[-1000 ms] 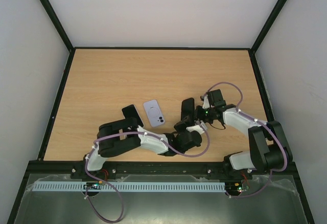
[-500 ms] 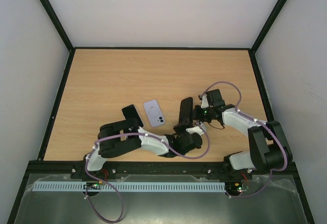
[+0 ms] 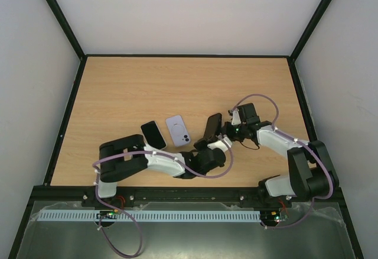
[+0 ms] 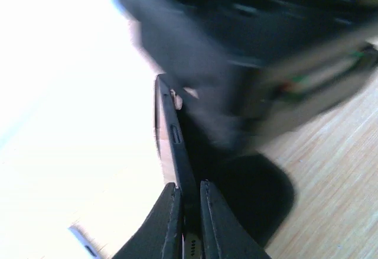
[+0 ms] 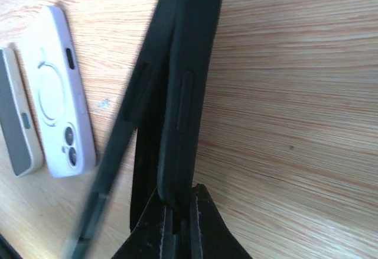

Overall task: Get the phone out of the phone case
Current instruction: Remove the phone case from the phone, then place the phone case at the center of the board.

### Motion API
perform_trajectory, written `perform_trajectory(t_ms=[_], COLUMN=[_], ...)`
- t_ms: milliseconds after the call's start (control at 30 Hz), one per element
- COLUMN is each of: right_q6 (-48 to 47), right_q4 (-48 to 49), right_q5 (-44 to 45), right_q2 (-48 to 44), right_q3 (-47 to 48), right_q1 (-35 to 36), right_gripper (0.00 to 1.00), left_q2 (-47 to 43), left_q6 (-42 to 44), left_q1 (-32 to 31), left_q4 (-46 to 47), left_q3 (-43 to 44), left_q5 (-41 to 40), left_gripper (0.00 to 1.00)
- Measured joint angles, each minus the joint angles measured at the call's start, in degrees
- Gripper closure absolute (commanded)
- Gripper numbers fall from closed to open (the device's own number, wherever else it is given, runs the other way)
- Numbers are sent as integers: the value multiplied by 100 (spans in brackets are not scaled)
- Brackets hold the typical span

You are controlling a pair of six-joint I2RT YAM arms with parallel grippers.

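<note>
With the left gripper (image 4: 188, 207) clamped on the phone (image 4: 176, 143) and the right gripper (image 5: 177, 213) clamped on its black case (image 5: 188, 64), both held on edge near the middle of the table (image 3: 147, 87), a weak pinch or twisting pull could let either slip and drop.

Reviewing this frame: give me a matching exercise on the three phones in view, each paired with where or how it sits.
Things:
1. lavender phone
2. black cased phone
3. loose black phone

States:
a. lies flat, farthest left
b. lies flat, camera lenses up
c. raised on edge, pinched by the left fingers and the right fingers

Pairs: 1-b, 2-c, 3-a
</note>
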Motion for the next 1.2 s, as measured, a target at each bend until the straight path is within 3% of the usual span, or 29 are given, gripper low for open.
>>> perform_trajectory(t_ms=[267, 567, 800, 1067, 1200], right_q6=[-275, -400, -1602, -3633, -4282], right_q4=[-87, -356, -960, -2256, -2909], right_q5=[535, 1180, 1797, 1340, 1191], right_q2=[-160, -511, 234, 1805, 2577], right_q3=[-146, 44, 1773, 3777, 4350], right_q1=[-26, -72, -933, -2323, -2872], right_gripper=[98, 98, 98, 98, 98], left_q2=[-949, -1180, -1589, -1886, -1886], left_q6=[-599, -903, -863, -535, -350], left_q1=[273, 398, 393, 400, 450], left_q4=[-127, -105, -136, -129, -136], left_q3=[-258, -260, -527, -588, -588], left_q5=[195, 337, 363, 225, 166], left_gripper=[97, 98, 98, 98, 98])
